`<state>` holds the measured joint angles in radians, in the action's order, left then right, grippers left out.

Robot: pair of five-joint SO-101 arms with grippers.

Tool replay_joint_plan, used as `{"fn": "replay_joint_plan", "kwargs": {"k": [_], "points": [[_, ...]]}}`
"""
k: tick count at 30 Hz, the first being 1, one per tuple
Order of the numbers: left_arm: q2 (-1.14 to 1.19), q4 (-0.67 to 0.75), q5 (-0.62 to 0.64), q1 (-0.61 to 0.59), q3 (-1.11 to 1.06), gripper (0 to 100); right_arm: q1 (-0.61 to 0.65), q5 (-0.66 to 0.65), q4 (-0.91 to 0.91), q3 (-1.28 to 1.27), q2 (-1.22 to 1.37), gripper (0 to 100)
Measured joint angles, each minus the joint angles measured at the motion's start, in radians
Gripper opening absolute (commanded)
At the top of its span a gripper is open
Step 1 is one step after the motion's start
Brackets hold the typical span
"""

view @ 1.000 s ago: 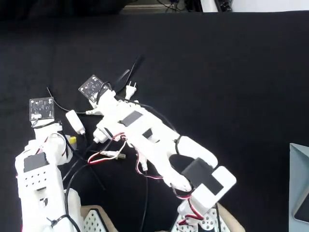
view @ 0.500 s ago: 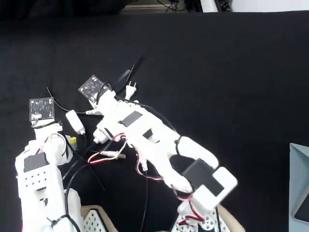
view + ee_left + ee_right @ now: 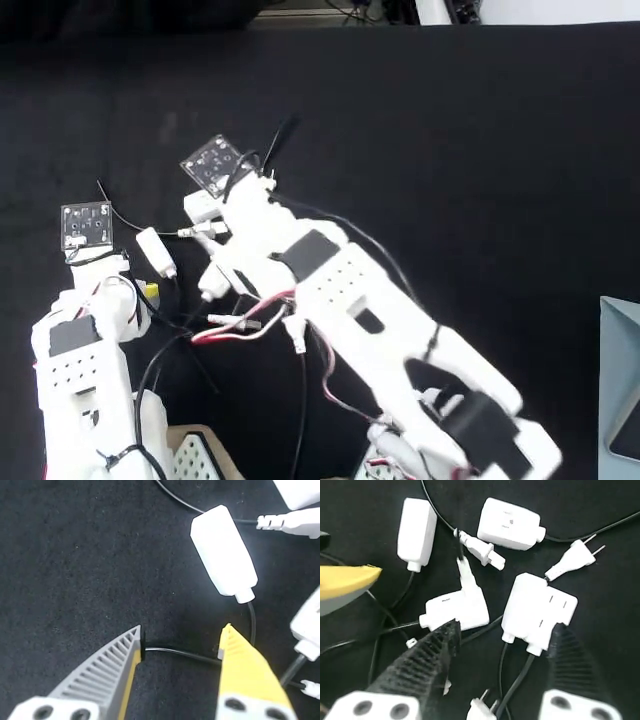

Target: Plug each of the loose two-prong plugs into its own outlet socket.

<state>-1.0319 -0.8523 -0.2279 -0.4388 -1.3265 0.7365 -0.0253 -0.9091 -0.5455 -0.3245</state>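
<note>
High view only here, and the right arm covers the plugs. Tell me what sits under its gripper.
Observer: The right gripper is open over a white slotted block.
Operator: Give me a loose plug near it.
Observer: A white two-prong plug lies just past that block, prongs pointing away from it.
Operator: Now the left gripper.
Observer: The left gripper is open, with a black cable running across between its fingers.

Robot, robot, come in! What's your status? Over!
Both open: left fingers straddle black cable; right fingers above white adapter. Two-prong plug loose, unplugged. Other chargers crowd close.
</note>
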Motion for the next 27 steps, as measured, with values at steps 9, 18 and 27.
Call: {"fn": "replay_joint_plan", "kwargs": {"k": [9,18,27], "points": [[0.0,0.008,0.0,0.0,0.0,25,-0.048,0.0,-0.189,-0.172,-0.331,1.6],[0.0,-0.166,0.0,0.176,0.16,25,-0.293,0.0,-0.049,-0.502,-0.638,1.2],[0.184,-0.382,0.0,0.39,0.46,25,-0.39,0.011,0.061,-0.628,-0.655,1.2]]}}
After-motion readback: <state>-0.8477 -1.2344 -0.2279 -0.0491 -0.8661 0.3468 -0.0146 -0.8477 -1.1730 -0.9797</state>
